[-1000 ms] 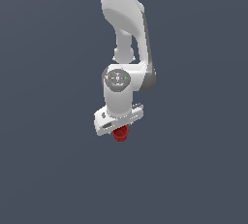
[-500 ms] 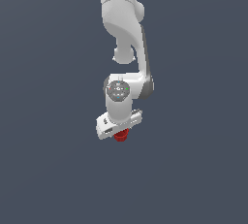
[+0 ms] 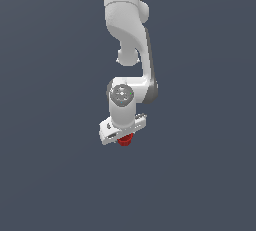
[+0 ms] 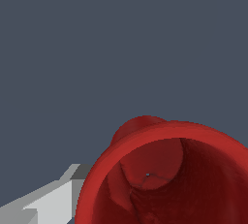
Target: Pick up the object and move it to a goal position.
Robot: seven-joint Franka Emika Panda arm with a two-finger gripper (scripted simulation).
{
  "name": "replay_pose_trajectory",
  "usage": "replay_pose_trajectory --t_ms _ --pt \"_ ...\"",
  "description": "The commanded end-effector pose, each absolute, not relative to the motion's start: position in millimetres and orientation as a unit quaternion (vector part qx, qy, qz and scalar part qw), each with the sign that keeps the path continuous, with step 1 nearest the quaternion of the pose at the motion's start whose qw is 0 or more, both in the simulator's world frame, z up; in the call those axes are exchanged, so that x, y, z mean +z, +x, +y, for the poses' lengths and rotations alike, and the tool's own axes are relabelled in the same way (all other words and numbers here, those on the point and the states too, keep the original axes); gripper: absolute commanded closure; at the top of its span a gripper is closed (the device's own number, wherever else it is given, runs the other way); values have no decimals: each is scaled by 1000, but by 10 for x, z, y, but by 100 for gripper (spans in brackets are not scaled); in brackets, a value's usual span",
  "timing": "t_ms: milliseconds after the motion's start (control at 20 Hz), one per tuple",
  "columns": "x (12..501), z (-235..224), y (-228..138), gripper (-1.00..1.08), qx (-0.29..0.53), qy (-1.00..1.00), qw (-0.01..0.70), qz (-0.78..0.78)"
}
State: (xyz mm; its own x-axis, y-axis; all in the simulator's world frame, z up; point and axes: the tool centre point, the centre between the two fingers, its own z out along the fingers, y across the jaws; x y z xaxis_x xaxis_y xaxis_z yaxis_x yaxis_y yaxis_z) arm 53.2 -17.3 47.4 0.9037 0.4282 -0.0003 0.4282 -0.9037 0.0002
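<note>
The object is a small dark-red round cup [image 3: 125, 139] with a hollow top. In the exterior view it sticks out just below the white hand of my arm, and my gripper [image 3: 125, 136] is open around it. The hand hides most of the cup and the fingertips. In the wrist view the cup [image 4: 169, 174] fills the near part of the picture, its hollow inside facing the camera. One grey finger [image 4: 48, 201] shows beside its rim.
A plain dark grey-blue surface [image 3: 45, 175] lies all around. The white arm [image 3: 130, 35] comes down from the top middle of the exterior view. No other object shows.
The hand has shifted slightly in the exterior view, and the arm's upper links have turned. There is still no grip on the cup.
</note>
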Motion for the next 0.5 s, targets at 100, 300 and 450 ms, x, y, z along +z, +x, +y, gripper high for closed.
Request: replay_pose_trajectory --t_ms 100,300,450 --pt "473 -167 533 108 0 976 0 220" --pt "480 -171 527 108 0 976 0 219" --pt "516 -163 502 108 0 976 0 219"
